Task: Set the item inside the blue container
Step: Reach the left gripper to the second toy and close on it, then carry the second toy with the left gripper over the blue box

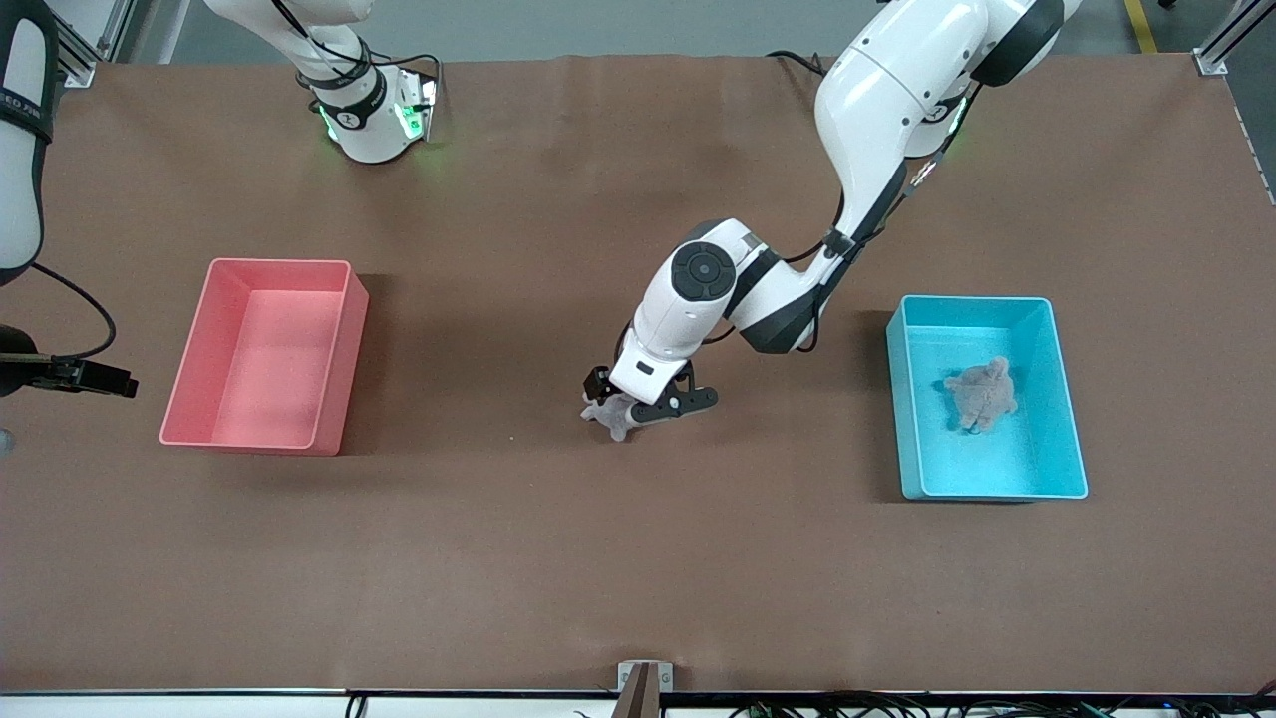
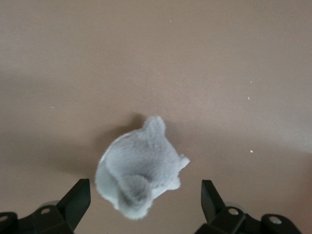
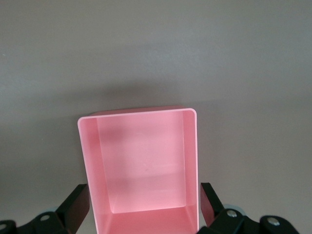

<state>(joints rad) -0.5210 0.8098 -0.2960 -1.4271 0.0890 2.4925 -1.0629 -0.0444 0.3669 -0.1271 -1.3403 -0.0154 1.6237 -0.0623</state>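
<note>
A small pale grey plush toy point(image 1: 615, 419) point(image 2: 139, 168) lies on the brown table about midway between the two bins. My left gripper point(image 1: 638, 405) point(image 2: 146, 195) is low over it and open. One black finger point(image 2: 75, 200) stands on each side of the toy, and neither touches it. The blue container point(image 1: 905, 399) stands toward the left arm's end of the table, with a grey-brown plush animal point(image 1: 982, 395) lying inside. My right gripper point(image 3: 145, 200) hangs open over the pink bin point(image 3: 190, 156).
The pink bin point(image 1: 339, 349) stands toward the right arm's end of the table and holds nothing. The right arm point(image 1: 20, 130) shows only at the edge of the front view. Bare brown tabletop point(image 1: 638, 558) lies round the grey toy.
</note>
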